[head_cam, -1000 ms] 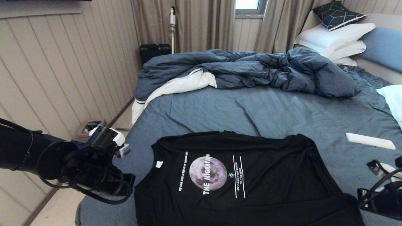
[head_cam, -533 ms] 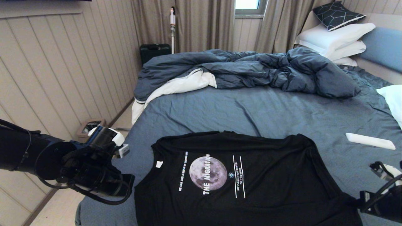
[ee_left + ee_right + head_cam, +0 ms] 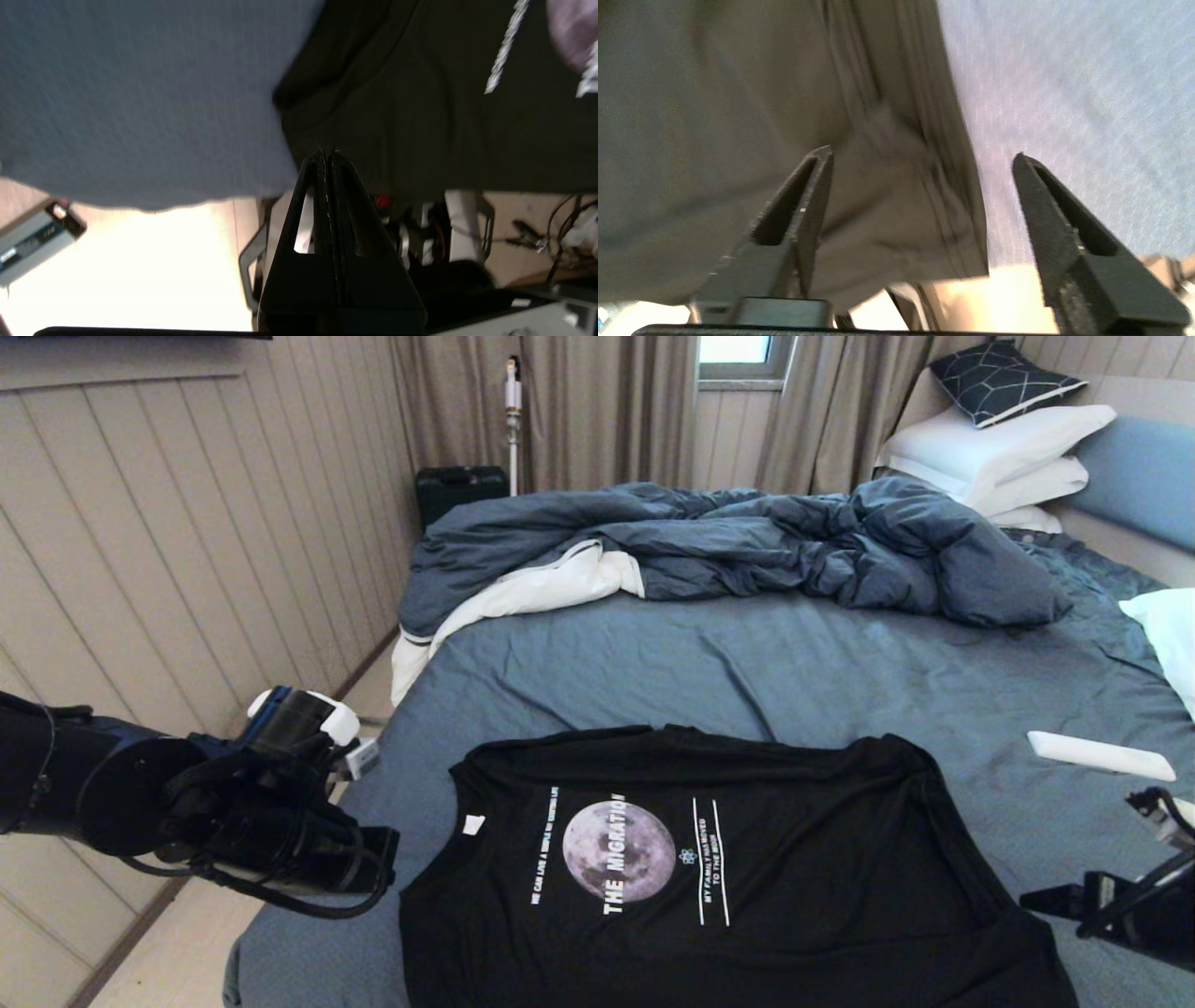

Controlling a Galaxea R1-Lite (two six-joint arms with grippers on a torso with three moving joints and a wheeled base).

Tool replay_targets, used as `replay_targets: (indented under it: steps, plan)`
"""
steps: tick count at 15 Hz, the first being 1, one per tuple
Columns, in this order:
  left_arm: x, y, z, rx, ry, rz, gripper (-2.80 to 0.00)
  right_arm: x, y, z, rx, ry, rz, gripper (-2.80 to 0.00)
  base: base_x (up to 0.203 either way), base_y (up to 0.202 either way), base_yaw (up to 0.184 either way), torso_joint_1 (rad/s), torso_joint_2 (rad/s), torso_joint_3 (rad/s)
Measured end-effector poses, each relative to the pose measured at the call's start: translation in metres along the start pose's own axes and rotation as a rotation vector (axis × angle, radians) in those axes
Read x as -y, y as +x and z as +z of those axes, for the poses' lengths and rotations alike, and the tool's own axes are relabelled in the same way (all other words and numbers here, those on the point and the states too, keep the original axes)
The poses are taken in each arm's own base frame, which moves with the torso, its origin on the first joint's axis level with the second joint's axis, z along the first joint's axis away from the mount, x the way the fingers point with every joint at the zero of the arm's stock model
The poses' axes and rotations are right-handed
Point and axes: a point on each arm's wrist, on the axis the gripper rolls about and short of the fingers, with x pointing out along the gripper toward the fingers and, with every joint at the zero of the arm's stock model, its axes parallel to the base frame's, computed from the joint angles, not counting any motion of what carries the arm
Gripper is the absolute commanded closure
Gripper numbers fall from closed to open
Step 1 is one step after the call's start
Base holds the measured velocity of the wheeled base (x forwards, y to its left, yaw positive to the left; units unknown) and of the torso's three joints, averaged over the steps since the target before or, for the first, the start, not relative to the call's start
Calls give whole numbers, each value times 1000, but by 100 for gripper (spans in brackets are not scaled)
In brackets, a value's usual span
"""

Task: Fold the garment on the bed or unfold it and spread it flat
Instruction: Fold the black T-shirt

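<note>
The T-shirt (image 3: 728,877) lies flat, print up, on the near part of the bed (image 3: 794,663), its long axis running from left to right, with the neck toward the left. The right gripper (image 3: 920,163) is at the hem corner on the right side; its fingers (image 3: 812,186) stand wide apart and hold nothing, and the hem edge lies just between them. The left gripper (image 3: 327,156) hovers beside the neck-side edge, fingers pressed together and empty. Both are near their edges, so either could take one. Compared with one second ago, the right fingers have opened and drawn off the corner, and the left arm has risen slightly.
</note>
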Motion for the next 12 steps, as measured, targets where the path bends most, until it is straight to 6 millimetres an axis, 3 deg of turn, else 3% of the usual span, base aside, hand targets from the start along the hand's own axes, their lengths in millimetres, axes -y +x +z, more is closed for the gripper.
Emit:
replay_targets:
  steps: [4,7,10,12]
  plan:
    - [0,-5,2,16,-14,-2,0,-3,-4,2,10,2,4,-280,0,0,0,0,0,0]
    - [-4,-8,-14,-14,-22,6,0,-6,-13,-11,-87,37,9,-280,0,0,0,0,0,0]
    - [-7,-15,-32,-29,-35,7,0,-14,-34,-45,-236,112,23,-280,0,0,0,0,0,0]
    - [-9,-19,-41,-34,-37,-5,0,-19,-49,-83,-312,156,40,-280,0,0,0,0,0,0]
